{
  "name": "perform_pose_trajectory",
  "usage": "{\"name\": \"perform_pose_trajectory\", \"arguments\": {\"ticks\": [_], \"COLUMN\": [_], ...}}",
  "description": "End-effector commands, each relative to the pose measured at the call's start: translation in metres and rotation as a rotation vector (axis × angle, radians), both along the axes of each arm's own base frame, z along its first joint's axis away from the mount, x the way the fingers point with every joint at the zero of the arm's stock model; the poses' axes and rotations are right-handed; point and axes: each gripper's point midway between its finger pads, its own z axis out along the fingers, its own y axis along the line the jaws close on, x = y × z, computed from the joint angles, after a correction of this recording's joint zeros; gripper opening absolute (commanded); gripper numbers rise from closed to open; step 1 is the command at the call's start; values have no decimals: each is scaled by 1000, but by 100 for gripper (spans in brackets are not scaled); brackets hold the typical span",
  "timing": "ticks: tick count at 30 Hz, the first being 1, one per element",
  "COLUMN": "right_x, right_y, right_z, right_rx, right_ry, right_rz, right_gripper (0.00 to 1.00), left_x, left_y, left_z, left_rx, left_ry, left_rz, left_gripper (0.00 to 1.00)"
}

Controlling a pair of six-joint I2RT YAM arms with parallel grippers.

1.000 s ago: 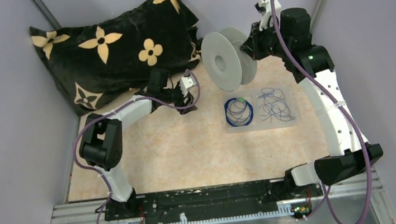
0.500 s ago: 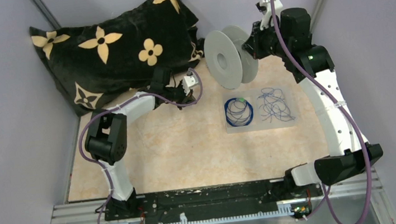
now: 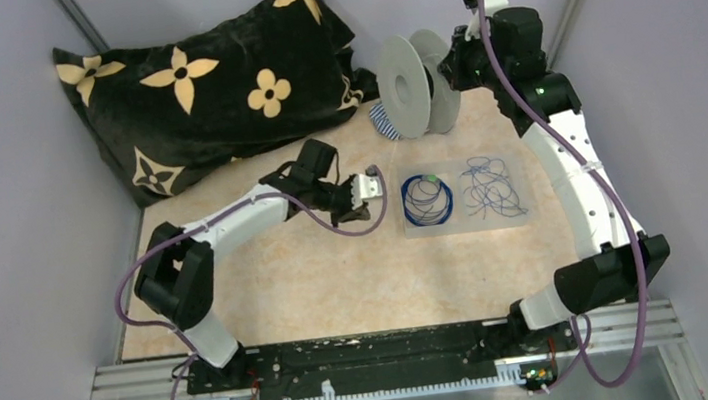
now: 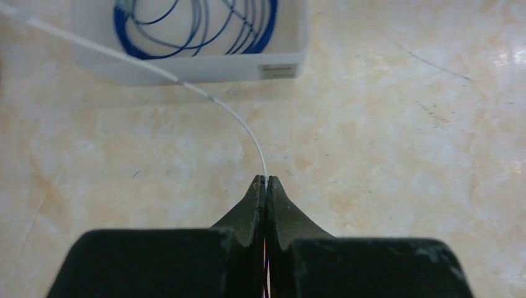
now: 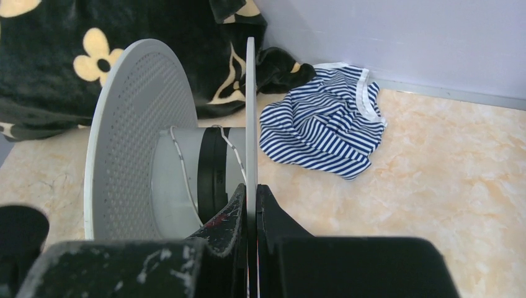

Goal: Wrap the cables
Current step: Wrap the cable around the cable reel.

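Note:
A blue ring-like coil of cable (image 3: 427,199) with a green bit and a loose scribbly tangle (image 3: 492,187) lie in a shallow white tray (image 3: 469,224). My left gripper (image 3: 375,186) hovers just left of the tray, shut on a thin whitish cable (image 4: 239,118) that arcs from the closed tips (image 4: 265,180) up towards the tray wall (image 4: 205,67) and the blue coil (image 4: 268,34). My right gripper (image 5: 251,189) is shut on the thin rim of the pale spool (image 5: 133,124), held upright at the back; a white cable strand (image 5: 181,162) crosses its hub.
A black cushion with cream flowers (image 3: 205,76) fills the back left corner. A blue-and-white striped cloth (image 5: 322,133) lies on the table behind the spool (image 3: 414,84). Purple cords run along both arms. Grey walls close in both sides.
My left gripper has shut and swung right, up to the tray's left edge. The right arm has carried the spool back and turned it, uncovering the striped cloth.

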Motion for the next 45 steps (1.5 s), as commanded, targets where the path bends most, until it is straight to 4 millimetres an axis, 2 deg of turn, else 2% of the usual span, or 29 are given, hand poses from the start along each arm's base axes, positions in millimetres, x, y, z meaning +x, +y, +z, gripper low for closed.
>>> {"name": "perform_pose_trajectory", "arguments": {"ticks": [1,9,12,14,20,26,35,42,45], "right_x": [19,37,37,36,29,16,-7,-21,-26], "right_y": [-5,-21,-26,-28,-23,-18,-9,0,8], "right_z": [50,14,6,-2,-24,-46,-68,-77,-84], "right_rx": [51,-38,-54,-64,-106,-146,-203,-231,-244], "right_ry": [-170,-156,-160,-154,-131,-111,-98,-85,-70], "right_rz": [-58,-139,-158,-161,-136,-92,5,77,125], "right_gripper": [0,0,0,0,0,0,0,0,0], "left_x": [-34,-82,-91,-88,-69,-32,21,60,75], "left_y": [-14,-65,-82,-93,-114,-121,-102,-76,-68], "left_z": [11,73,94,113,152,183,217,241,245], "left_rx": [36,-39,-81,-114,-176,-210,-279,-366,-389], "left_ry": [-46,-102,-89,-69,-37,-95,-153,-126,-115], "left_rz": [-104,-277,-292,-271,-166,-25,123,218,251], "left_gripper": [0,0,0,0,0,0,0,0,0]}}
